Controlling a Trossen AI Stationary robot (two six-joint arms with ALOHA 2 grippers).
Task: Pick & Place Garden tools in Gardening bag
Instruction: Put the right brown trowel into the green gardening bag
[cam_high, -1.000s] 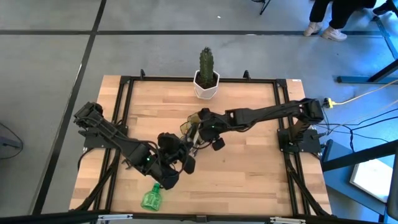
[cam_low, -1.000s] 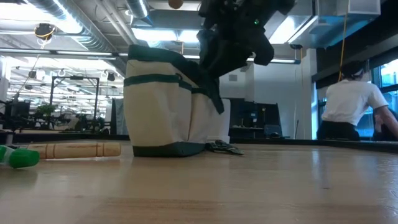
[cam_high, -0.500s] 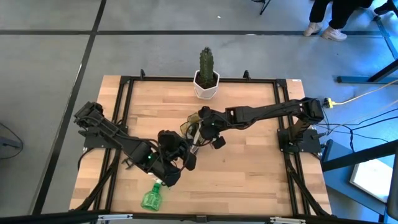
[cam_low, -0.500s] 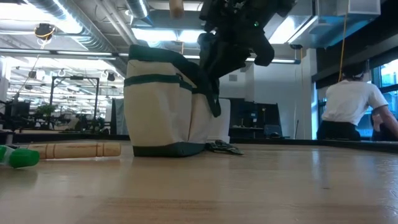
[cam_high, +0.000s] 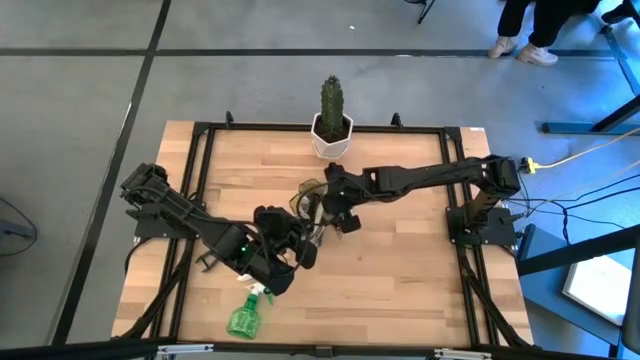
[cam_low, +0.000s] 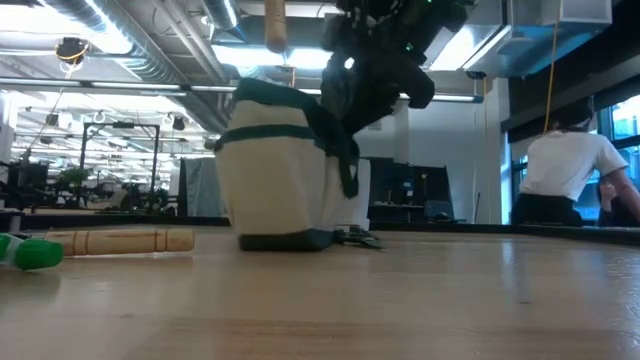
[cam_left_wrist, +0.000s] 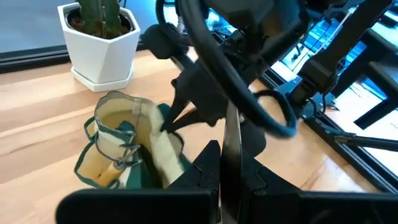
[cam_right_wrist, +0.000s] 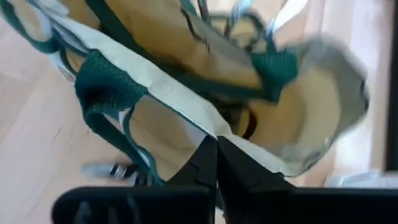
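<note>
A: Nearest me the spray bottle (cam_high: 243, 318) lies unpacked. My left gripper (cam_high: 292, 243) is clamped on a silver tool (cam_left_wrist: 231, 155).

B: Beyond, my right gripper (cam_high: 331, 203) pinches the gardening bag (cam_high: 308, 203) rim shut. If it tugs, the bag could tip near the cactus (cam_high: 331, 112).

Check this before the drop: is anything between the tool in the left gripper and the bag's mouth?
Yes. The right gripper, shut on the rim of the bag, stands with its wrist and cable between the left gripper, which holds the metal tool, and the bag's mouth. The mouth itself looks open.
</note>
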